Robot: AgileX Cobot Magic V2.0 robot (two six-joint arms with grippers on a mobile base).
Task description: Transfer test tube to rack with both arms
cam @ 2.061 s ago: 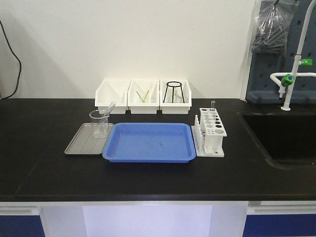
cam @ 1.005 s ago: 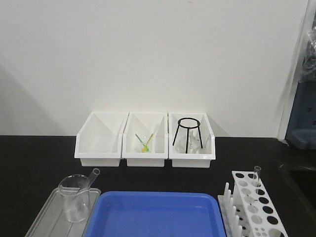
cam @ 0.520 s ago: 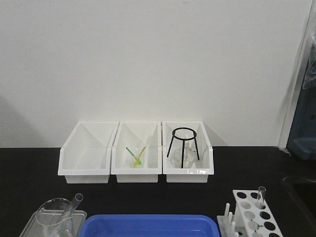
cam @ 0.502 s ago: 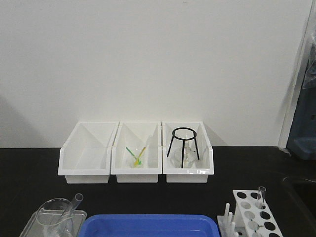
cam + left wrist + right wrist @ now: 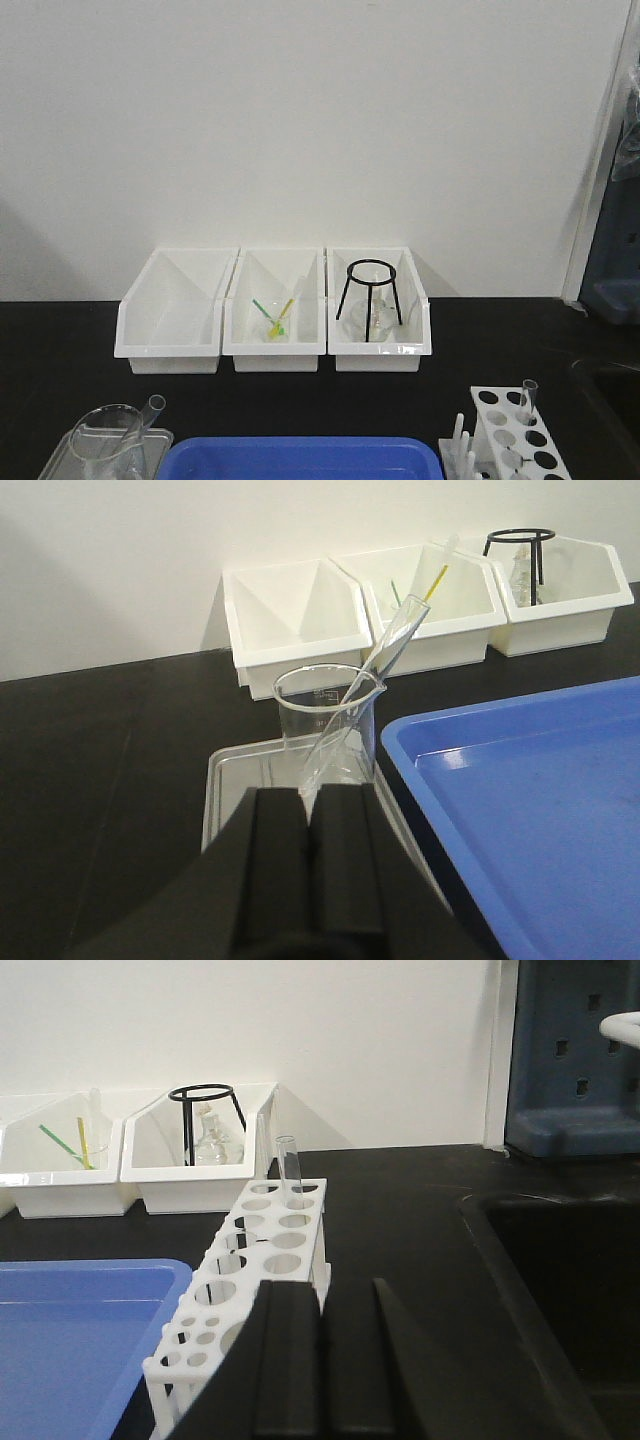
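Observation:
A clear test tube (image 5: 385, 655) leans slanted in the spouted beaker (image 5: 330, 720), its open rim up and to the right; in the front view the test tube (image 5: 148, 412) and beaker (image 5: 110, 440) sit at the bottom left. My left gripper (image 5: 310, 798) is shut and empty, just short of the beaker. The white rack (image 5: 322, 1230) stands left of and ahead of my right gripper (image 5: 322, 1295), which is shut and empty. Another clear tube (image 5: 290, 1165) stands upright in a far hole of the rack (image 5: 505, 430). Neither gripper shows in the front view.
The beaker stands on a silver tray (image 5: 225, 790). A blue tray (image 5: 520, 800) lies between it and the rack. Three white bins (image 5: 170, 320) line the back wall; the right one holds a black tripod (image 5: 368, 295). A dark sink (image 5: 560, 1260) opens right of the rack.
The front view has closed in on the bench, so bins, trays and rack look larger and lower. Tube, beaker and rack keep their places relative to each other.

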